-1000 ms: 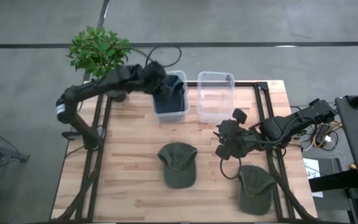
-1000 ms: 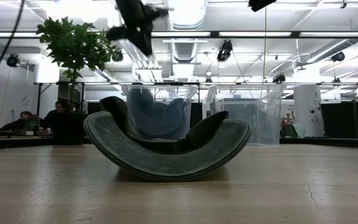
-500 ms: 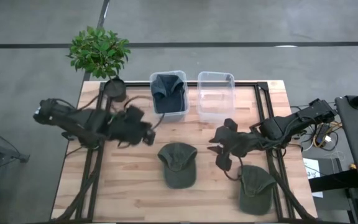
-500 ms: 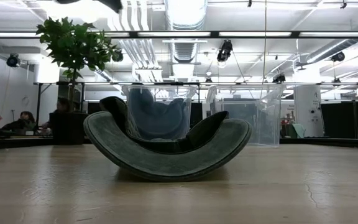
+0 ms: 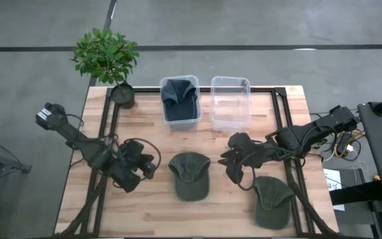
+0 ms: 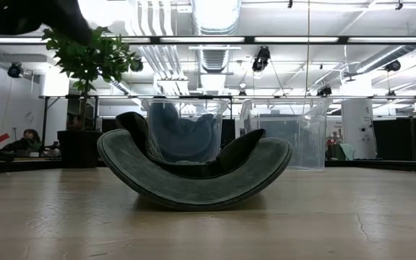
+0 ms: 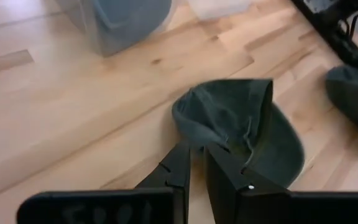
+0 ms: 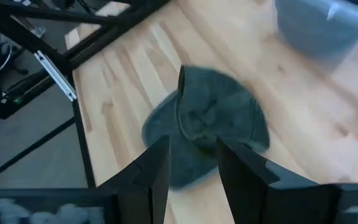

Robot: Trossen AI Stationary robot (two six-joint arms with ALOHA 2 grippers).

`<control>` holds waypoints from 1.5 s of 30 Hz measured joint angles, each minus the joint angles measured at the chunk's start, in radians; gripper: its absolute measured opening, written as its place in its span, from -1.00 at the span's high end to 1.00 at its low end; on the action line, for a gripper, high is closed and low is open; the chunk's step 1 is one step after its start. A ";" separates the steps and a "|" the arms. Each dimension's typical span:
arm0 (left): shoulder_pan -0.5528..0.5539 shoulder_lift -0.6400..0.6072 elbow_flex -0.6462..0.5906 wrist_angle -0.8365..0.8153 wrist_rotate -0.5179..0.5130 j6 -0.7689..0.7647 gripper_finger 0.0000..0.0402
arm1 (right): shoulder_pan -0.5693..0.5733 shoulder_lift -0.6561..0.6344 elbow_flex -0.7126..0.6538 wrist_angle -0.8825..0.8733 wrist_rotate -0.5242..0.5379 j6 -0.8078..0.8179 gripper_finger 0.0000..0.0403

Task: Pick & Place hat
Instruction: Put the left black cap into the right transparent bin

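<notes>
the green hat (image 5: 190, 175) is lying flat on the wooden table (image 5: 144, 206), mid-table and in front of the two bins. a second green hat (image 5: 273, 201) is sitting near the table's right front corner, well apart from the first. a dark blue hat (image 5: 180, 99) is resting inside the left clear bin (image 5: 180, 121); the right clear bin (image 5: 230, 103) is standing just beside it. a potted plant (image 5: 107, 56) is standing at the back left corner.

the left gripper (image 5: 150, 164) is hovering just left of the middle hat, its fingers (image 7: 179, 171) nearly closed with only a thin gap, holding nothing. the right gripper (image 5: 228, 161) is hanging just right of the same hat, fingers (image 8: 155, 163) spread a moderate way apart, holding nothing.

in the low view the middle hat (image 6: 193, 173) is curling upward at both ends.
</notes>
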 joint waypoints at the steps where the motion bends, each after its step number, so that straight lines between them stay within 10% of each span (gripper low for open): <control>1: -0.010 0.000 -0.017 0.008 -0.004 -0.001 0.81 | 0.000 0.005 -0.005 0.000 -0.008 0.018 0.38; 21: -0.054 -0.027 -0.141 0.212 -0.029 0.032 0.80 | 0.000 0.220 -0.035 0.059 -0.162 0.143 0.03; 29: -0.055 -0.027 -0.156 0.361 -0.002 0.038 0.80 | 0.000 0.201 -0.035 0.074 -0.090 -0.052 0.03; 38: -0.081 0.094 -0.253 0.881 0.025 0.206 0.80 | -0.007 0.124 -0.035 0.009 -0.079 -0.334 0.03; 45: -0.094 0.274 -0.169 0.799 0.054 0.027 0.80 | -0.001 -0.023 -0.065 -0.091 -0.079 -0.376 0.03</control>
